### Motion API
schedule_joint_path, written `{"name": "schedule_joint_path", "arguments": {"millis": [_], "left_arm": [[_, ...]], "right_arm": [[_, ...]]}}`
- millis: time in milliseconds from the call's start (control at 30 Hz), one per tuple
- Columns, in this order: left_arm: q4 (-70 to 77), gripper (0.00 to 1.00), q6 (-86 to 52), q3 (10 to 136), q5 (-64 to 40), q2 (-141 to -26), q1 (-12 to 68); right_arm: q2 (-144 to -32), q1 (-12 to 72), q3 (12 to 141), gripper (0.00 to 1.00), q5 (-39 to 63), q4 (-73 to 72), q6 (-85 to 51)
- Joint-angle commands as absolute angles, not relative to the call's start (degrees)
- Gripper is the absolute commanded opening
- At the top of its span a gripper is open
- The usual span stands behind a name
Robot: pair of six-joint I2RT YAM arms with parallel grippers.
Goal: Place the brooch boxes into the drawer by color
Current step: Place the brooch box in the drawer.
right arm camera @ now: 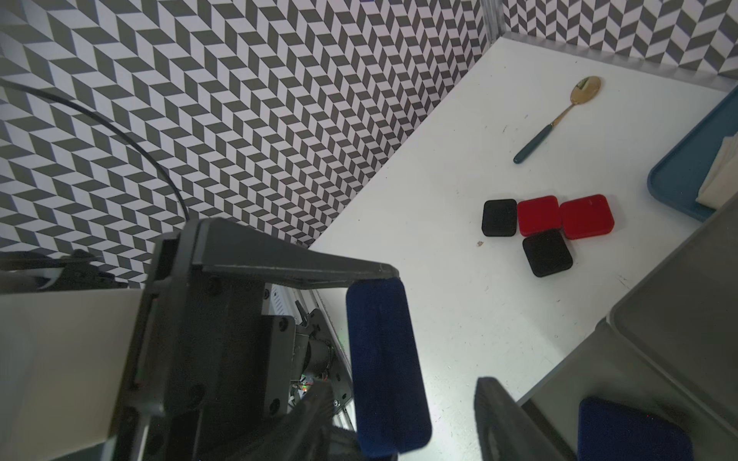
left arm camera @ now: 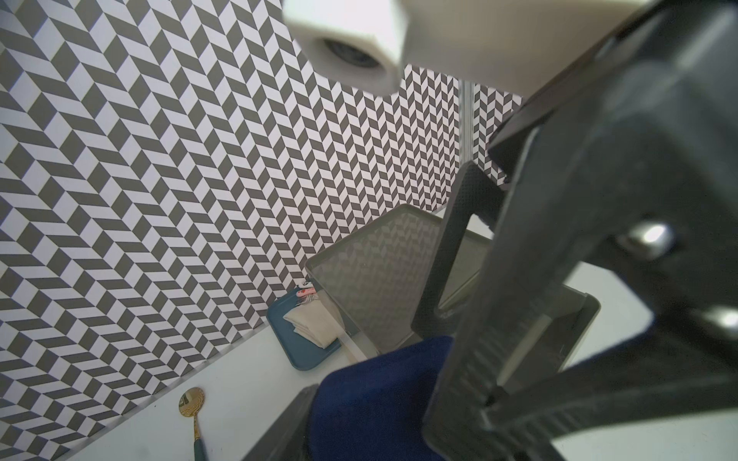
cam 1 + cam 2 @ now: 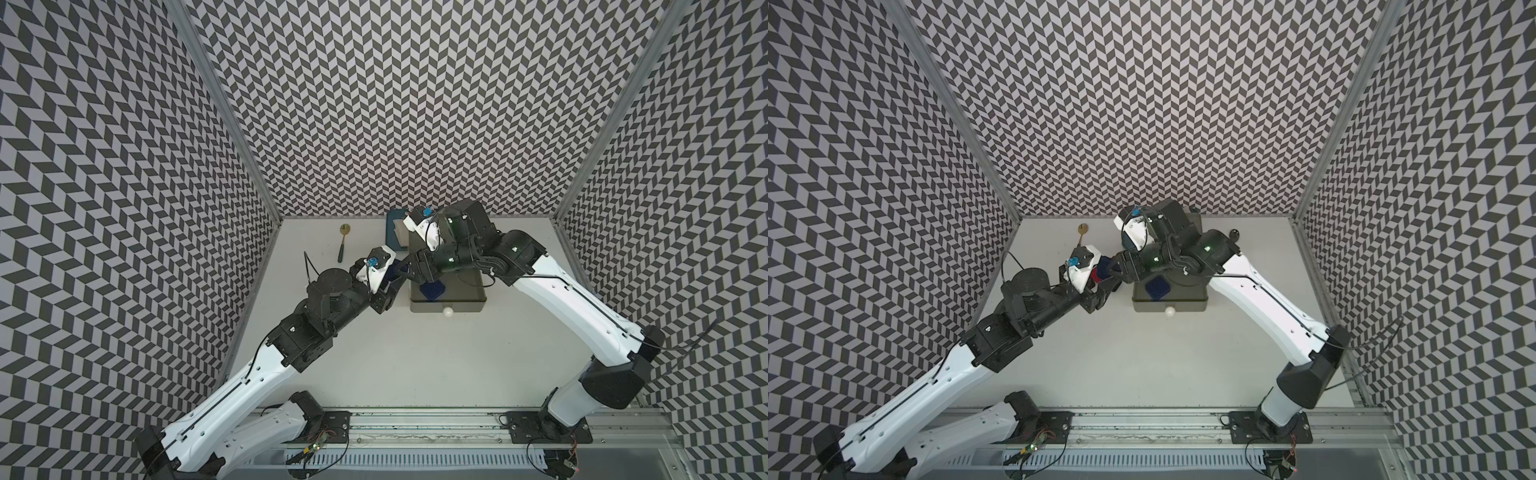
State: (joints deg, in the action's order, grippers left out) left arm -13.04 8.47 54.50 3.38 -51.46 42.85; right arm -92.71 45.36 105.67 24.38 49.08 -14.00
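Grippers meet just off the drawer [image 3: 449,305], at its 9 o'clock, in both top views. The left gripper [image 3: 392,282] is clamped on a blue box [image 1: 383,367], held on edge above the table [image 3: 415,365], with one finger [image 1: 295,271] pressed on the box's end. The right gripper [image 3: 404,272] straddles the same box with its jaws parted. The right wrist view shows bare table between one of its fingers [image 1: 495,419] and the box, so it has no hold. The drawer's grey top tier stands open toward 6 o'clock, and a second blue box [image 3: 432,289] lies flat inside near its 9 o'clock wall. Two red boxes [image 1: 538,214] and two black boxes [image 1: 547,252] lie bunched and touching on the table below the grippers. A spoon [image 3: 343,243] lies at the drawer's 10 o'clock, and a tray [image 3: 392,232] at its 11 o'clock.
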Motion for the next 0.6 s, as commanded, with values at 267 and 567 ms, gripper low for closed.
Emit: {"name": "schedule_joint_path", "arguments": {"millis": [267,567], "left_arm": [[-11.5,0.71,8.9,55.4,4.4,-50.6,43.7],[-5.9,1.0,3.6,52.6,6.5,-49.3,42.5]], "right_arm": [[-92.1,45.8,101.7,0.13,26.6,42.2,-15.1],[-79.9,37.0,88.7,0.06,20.0,34.2,-21.3]]}}
